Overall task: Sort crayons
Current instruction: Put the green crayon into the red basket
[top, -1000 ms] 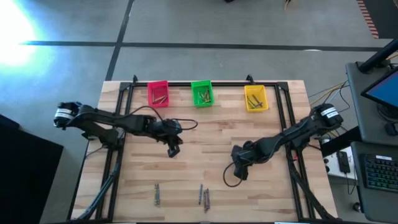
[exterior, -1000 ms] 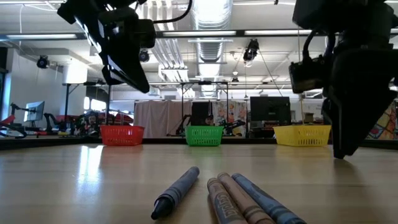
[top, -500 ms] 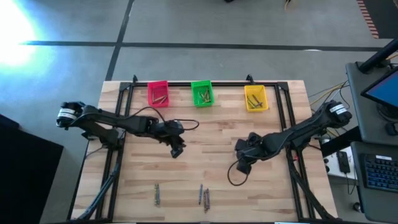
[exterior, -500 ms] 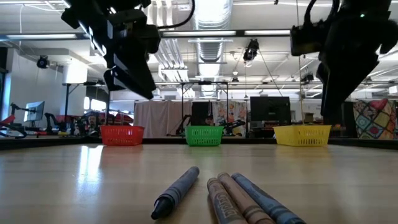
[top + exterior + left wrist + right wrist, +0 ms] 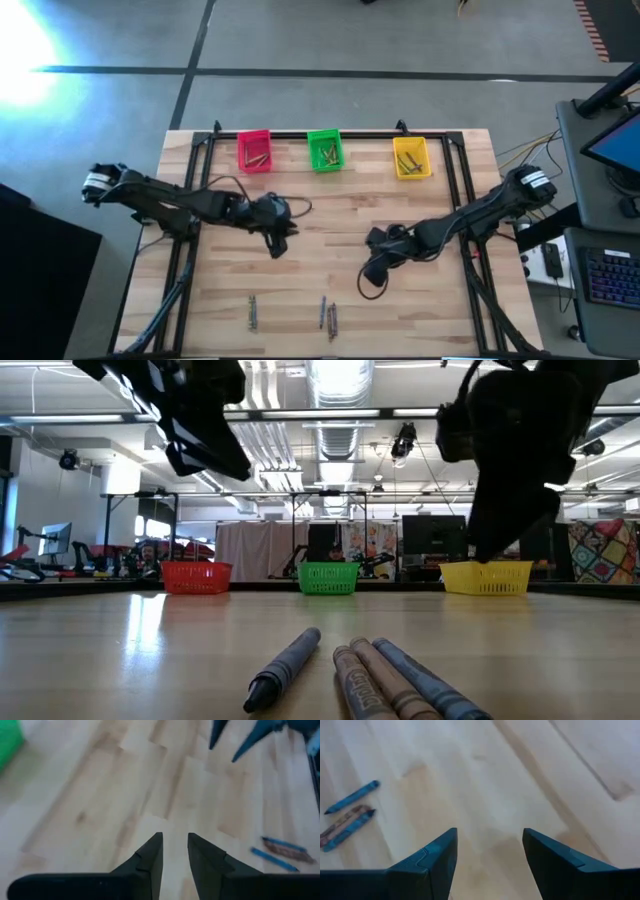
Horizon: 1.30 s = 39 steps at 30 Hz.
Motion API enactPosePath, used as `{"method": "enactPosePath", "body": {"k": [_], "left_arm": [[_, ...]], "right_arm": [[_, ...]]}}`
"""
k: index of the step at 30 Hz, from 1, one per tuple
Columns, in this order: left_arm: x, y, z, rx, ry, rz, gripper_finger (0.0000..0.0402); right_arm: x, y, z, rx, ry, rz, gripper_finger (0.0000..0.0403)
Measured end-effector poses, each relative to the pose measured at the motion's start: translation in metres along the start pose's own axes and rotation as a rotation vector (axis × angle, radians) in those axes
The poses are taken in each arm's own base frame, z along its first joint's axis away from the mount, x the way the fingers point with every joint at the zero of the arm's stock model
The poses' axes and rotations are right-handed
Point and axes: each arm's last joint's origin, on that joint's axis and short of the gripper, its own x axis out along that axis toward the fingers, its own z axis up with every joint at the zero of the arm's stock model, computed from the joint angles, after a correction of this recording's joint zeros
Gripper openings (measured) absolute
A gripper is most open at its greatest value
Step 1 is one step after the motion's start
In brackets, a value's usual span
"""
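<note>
Wooden table [image 5: 330,255] lies bare between your grippers: left gripper [image 5: 175,851] slightly parted, right gripper [image 5: 489,845] half open, both empty. Crayons [image 5: 328,317] lie near the front edge; pink bin [image 5: 254,150], green bin [image 5: 325,150] and yellow bin [image 5: 410,158] line the far edge.

you have a light wooden desk [image 5: 330,275] with a black frame along its edges. at its far edge stand three small plastic bins in a row, apart from one another: pink bin [image 5: 254,150], green bin [image 5: 324,150], yellow bin [image 5: 410,157]. beside the desk on the right you will find a keyboard [image 5: 610,275] and a monitor [image 5: 615,140].
</note>
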Motion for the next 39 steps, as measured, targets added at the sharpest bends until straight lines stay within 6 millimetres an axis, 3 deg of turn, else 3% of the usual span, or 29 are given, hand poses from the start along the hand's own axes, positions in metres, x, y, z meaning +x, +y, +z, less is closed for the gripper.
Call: {"method": "enactPosePath", "body": {"k": [7, 15, 20, 26, 30, 39], "left_arm": [[0.007, -0.031, -0.025, -0.013, 0.084, -0.029, 0.0071], [-0.008, -0.049, -0.071, -0.332, 0.355, 0.097, 0.0071], [-0.021, -0.070, -0.103, -0.478, 0.469, 0.155, 0.0096], [-0.024, -0.087, -0.127, -0.655, 0.548, 0.211, 0.0171], [-0.017, -0.096, -0.144, -0.708, 0.579, 0.265, 0.0203], [0.005, -0.111, -0.162, -0.723, 0.617, 0.261, 0.0192]], "right_arm": [[0.024, 0.024, 0.008, -0.220, 0.012, 0.055, 0.0214], [0.048, 0.063, 0.029, -0.563, 0.080, 0.003, 0.0215], [0.051, 0.078, 0.044, -0.670, -0.018, -0.112, 0.0215], [0.054, 0.073, 0.047, -0.649, -0.150, -0.282, 0.0215], [0.058, 0.068, 0.037, -0.587, -0.160, -0.322, 0.0215], [0.065, 0.060, 0.006, -0.571, -0.114, -0.335, 0.0215]]}}
